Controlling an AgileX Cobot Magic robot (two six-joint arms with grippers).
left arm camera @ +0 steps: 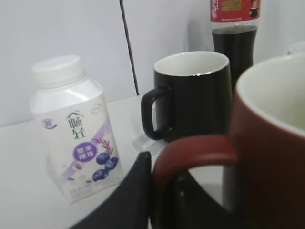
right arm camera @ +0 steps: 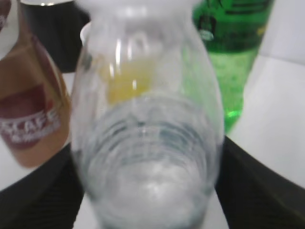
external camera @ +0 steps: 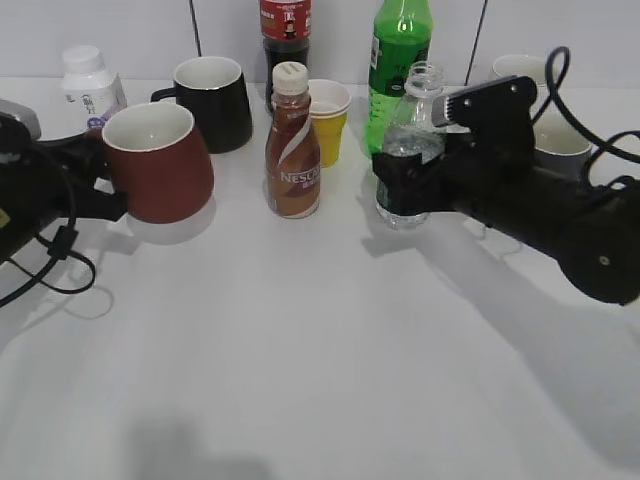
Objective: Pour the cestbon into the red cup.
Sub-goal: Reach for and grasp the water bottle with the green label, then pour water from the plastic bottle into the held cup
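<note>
The cestbon (external camera: 411,140) is a clear, capless bottle standing upright right of centre. It fills the right wrist view (right arm camera: 147,138). My right gripper (external camera: 403,188) is shut on its lower body, with a black finger on each side (right arm camera: 147,191). The red cup (external camera: 160,165) is at the left, tilted slightly, its white inside empty. My left gripper (external camera: 105,178) is shut on its loop handle. In the left wrist view one finger is outside the handle and one inside it (left arm camera: 164,191), and the cup (left arm camera: 276,157) is at the right.
A brown Nescafe bottle (external camera: 292,150) stands between cup and cestbon. Behind are a yellow paper cup (external camera: 328,120), a green soda bottle (external camera: 398,70), a black mug (external camera: 215,100), a cola bottle (external camera: 285,35) and a white yoghurt bottle (external camera: 90,90). A grey mug (external camera: 560,150) is at the right.
</note>
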